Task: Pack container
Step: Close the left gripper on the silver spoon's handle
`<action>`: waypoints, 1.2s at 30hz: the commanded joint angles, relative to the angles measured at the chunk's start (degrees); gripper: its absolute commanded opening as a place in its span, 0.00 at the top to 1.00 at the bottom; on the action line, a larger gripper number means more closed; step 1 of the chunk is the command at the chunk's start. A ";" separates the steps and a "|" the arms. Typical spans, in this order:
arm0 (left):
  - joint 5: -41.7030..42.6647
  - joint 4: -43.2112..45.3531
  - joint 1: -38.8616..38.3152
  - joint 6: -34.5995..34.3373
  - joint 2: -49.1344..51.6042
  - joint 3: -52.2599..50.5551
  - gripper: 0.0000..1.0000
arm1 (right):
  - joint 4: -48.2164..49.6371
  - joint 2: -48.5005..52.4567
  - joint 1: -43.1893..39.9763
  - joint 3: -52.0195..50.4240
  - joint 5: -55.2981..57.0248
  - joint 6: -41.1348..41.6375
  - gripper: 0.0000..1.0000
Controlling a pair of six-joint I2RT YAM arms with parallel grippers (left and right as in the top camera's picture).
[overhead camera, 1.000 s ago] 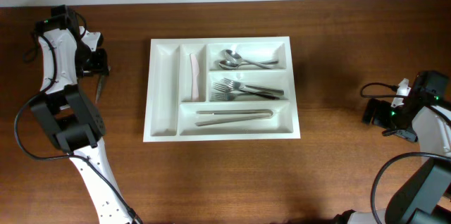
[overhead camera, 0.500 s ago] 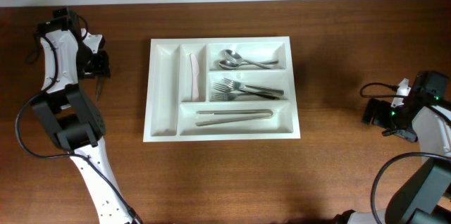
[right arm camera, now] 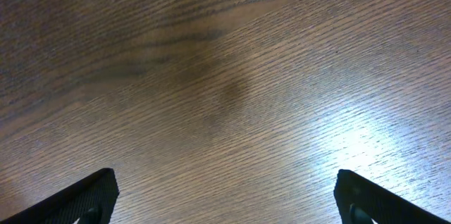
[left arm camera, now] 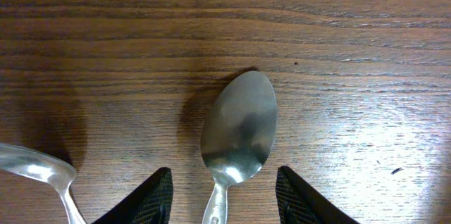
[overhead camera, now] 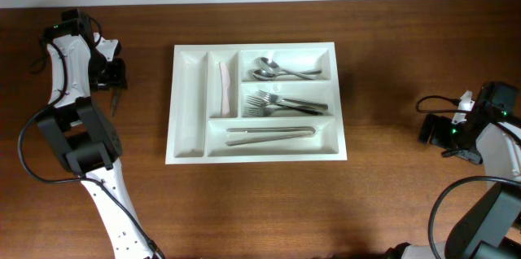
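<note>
The container (overhead camera: 285, 46), a large white tray, lies mid-table with spoons (overhead camera: 281, 70), forks (overhead camera: 285, 104), long metal pieces (overhead camera: 269, 135) and a pink stick (overhead camera: 224, 88) in its compartments. At the far left my left gripper (overhead camera: 114, 80) hangs low over a steel spoon (left arm camera: 239, 129) that lies bowl up on the wood. Its jaws (left arm camera: 224, 178) straddle the spoon's neck with a gap on each side, open and not touching. My right gripper (overhead camera: 431, 131) stands wide open (right arm camera: 225, 182) over bare wood at the far right.
A second spoon (left arm camera: 35, 168) lies just left of the left gripper's fingers. The spoon's handle (overhead camera: 112, 104) shows below the left wrist in the overhead view. A pale wall runs along the table's back edge.
The left wrist shifted slightly over the spoon a second ago, then held still. The right arm and the tray's contents have not moved.
</note>
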 commanded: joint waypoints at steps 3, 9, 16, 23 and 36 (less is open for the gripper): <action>0.85 0.17 -0.22 1.11 1.55 0.37 0.51 | 0.00 -0.96 -0.11 -0.13 0.50 0.66 0.01; 0.87 -0.26 -0.22 1.11 2.93 0.37 0.51 | 0.00 -0.96 -0.11 -0.13 0.50 0.66 0.01; 1.09 0.04 -0.22 1.55 2.93 0.37 0.51 | 0.00 -0.96 -0.11 -0.13 0.50 0.66 0.02; 1.92 0.04 -0.22 2.21 2.93 0.37 0.59 | 0.00 -0.96 -0.11 -0.13 0.50 0.66 0.01; 1.92 0.44 -0.22 2.21 2.93 0.37 0.75 | 0.00 -0.96 -0.11 -0.13 0.50 0.66 0.01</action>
